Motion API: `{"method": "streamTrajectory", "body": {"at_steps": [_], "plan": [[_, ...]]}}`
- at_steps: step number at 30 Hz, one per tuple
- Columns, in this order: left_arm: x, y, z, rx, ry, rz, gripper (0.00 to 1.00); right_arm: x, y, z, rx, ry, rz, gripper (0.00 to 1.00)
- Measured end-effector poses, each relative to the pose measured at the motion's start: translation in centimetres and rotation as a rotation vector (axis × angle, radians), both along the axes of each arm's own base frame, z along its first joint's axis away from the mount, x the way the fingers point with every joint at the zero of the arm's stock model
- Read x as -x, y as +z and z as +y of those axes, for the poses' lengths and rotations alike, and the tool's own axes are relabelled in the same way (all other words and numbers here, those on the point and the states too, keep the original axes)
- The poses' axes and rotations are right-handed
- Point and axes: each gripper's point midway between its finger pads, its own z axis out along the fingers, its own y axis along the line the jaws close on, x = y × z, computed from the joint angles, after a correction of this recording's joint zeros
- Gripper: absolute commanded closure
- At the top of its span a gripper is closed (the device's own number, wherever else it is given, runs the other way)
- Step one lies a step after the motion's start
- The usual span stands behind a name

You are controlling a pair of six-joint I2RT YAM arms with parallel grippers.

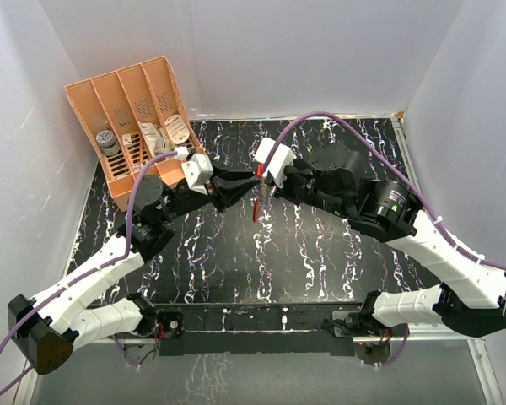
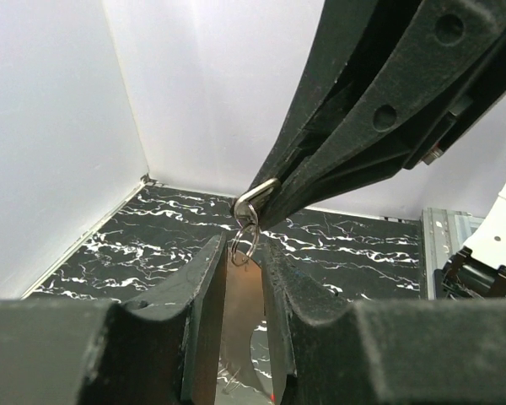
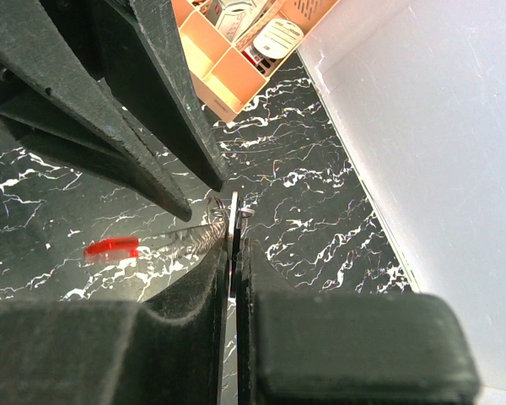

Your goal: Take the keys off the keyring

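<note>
The keyring's red oval tag point(image 1: 256, 205) hangs by its thin metal ring point(image 2: 243, 243) above the middle of the black marbled table. My right gripper point(image 1: 265, 179) is shut on the small silver key point(image 2: 257, 195), seen edge-on between its pads in the right wrist view point(image 3: 234, 221). My left gripper point(image 1: 246, 184) meets it from the left. Its jaws stand apart in the left wrist view point(image 2: 244, 246), with a flat metal face point(image 2: 240, 312) showing in the gap just below the ring. In the right wrist view the tag point(image 3: 111, 247) hangs beyond the left fingertips point(image 3: 184, 209).
A peach organiser point(image 1: 126, 118) with several small items stands at the back left, and also shows in the right wrist view point(image 3: 223, 67). White walls close in the table at the back and both sides. Purple cables arc over both arms.
</note>
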Motion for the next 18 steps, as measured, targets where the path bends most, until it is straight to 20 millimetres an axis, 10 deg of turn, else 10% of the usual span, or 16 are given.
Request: {"method": "streamTrajectory", "body": {"at_steps": [18], "plan": [[-1.6,-0.9,-0.6,0.001,0.039,0.01,0.78,0.3,0.0,0.3,-0.006,0.019,0.007,1.0]]}}
